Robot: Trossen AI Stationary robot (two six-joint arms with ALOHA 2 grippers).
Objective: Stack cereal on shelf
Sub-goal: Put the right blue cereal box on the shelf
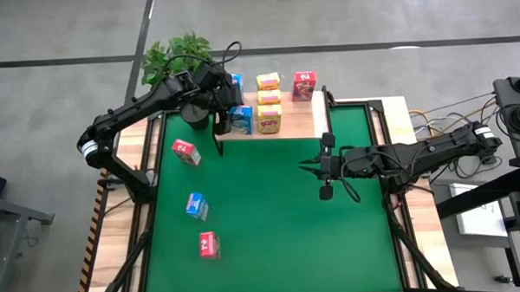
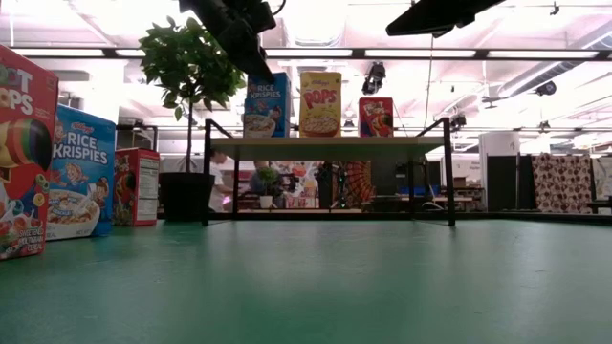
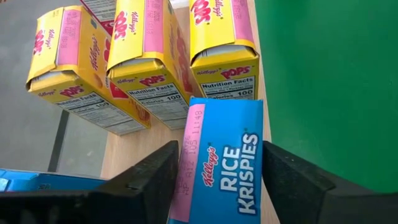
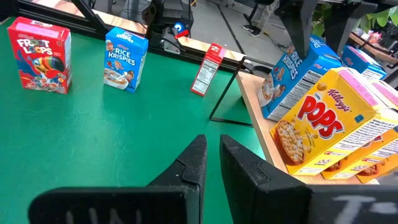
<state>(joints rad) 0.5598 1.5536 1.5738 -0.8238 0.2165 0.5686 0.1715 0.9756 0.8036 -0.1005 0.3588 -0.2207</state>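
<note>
1. Our left gripper (image 1: 228,112) reaches over the left end of the shelf (image 1: 294,119), at the far edge of the green mat (image 1: 271,215).
2. Its two fingers (image 3: 146,180) straddle a blue Rice Krispies box (image 3: 224,165) standing on the shelf; narrow gaps show on both sides of the box, so we read the jaws as parted around it and not pressing it.
3. We see a second blue box (image 1: 234,83) farther back on the shelf, partly hidden by the left arm.
4. Three yellow Pops boxes (image 1: 269,101) stand in a row from near to far, just right of the blue ones.
5. One red box (image 1: 304,85) stands at the far right of the shelf, apart from the yellow row.
6. On the mat's left side we count three boxes still off the shelf: a red one (image 1: 186,152) farthest back, a blue one (image 1: 196,205) in the middle, and another red one (image 1: 208,245) nearest.
7. Our right gripper (image 1: 306,167) hangs over the mat right of centre, its fingers (image 4: 193,165) drawn nearly together and holding nothing.
8. A potted plant (image 1: 174,55) sits on the table's far left corner.
</note>
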